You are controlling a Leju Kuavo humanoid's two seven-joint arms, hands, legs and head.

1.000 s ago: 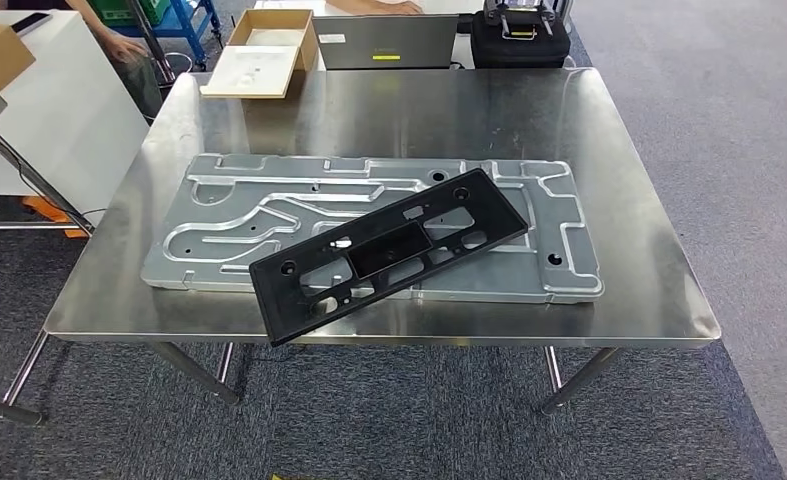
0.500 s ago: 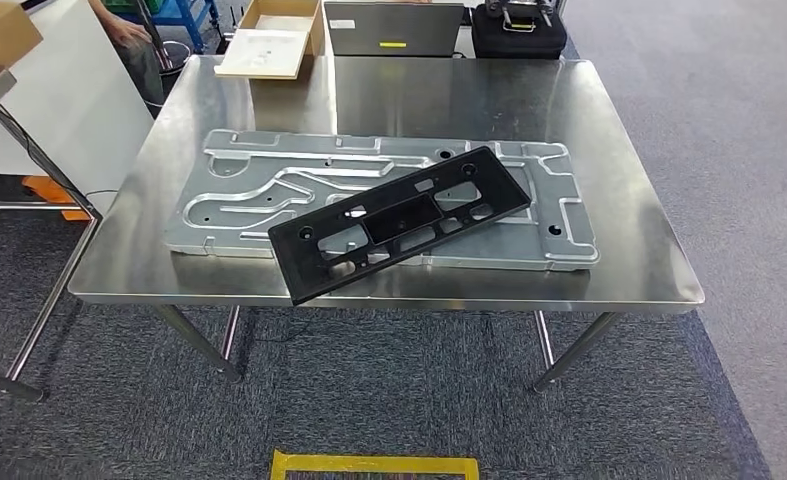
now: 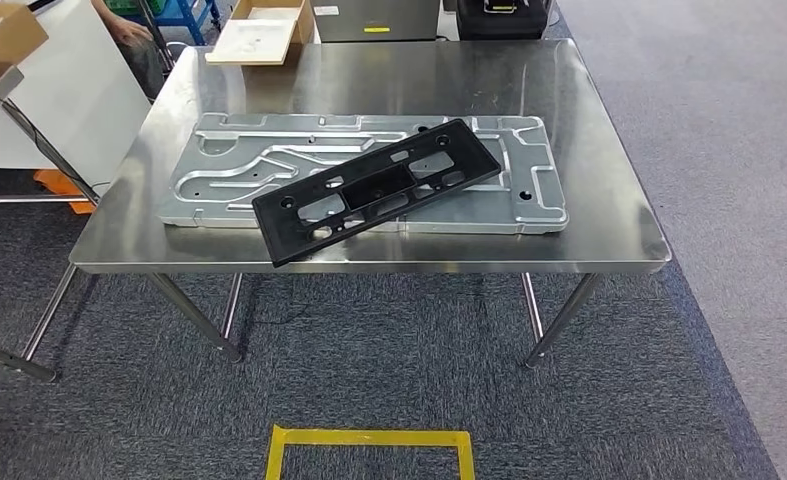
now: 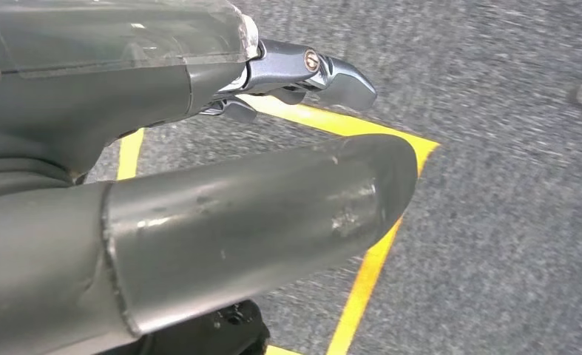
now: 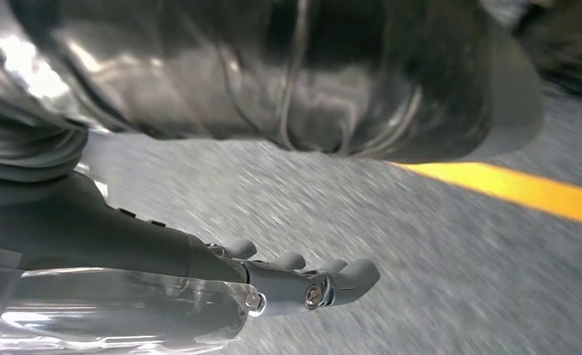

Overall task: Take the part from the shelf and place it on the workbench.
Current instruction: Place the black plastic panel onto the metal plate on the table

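Matt black plastic part [image 3: 377, 190] – brushed, shiny steel workbench [image 3: 609, 215], rough carpet [image 3: 389, 370]

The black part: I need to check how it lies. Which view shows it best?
The head view: the black part lies slanted across the grey metal plate on the workbench, its near end past the plate's edge. Both wrist views face carpet and yellow tape instead.

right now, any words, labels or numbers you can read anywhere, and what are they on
No text is readable in these views.
Yellow sticker on the grey box behind the steel workbench: too small to read.
Small white label on the same box: blurred.
Black plastic part and grey metal plate: no markings visible.
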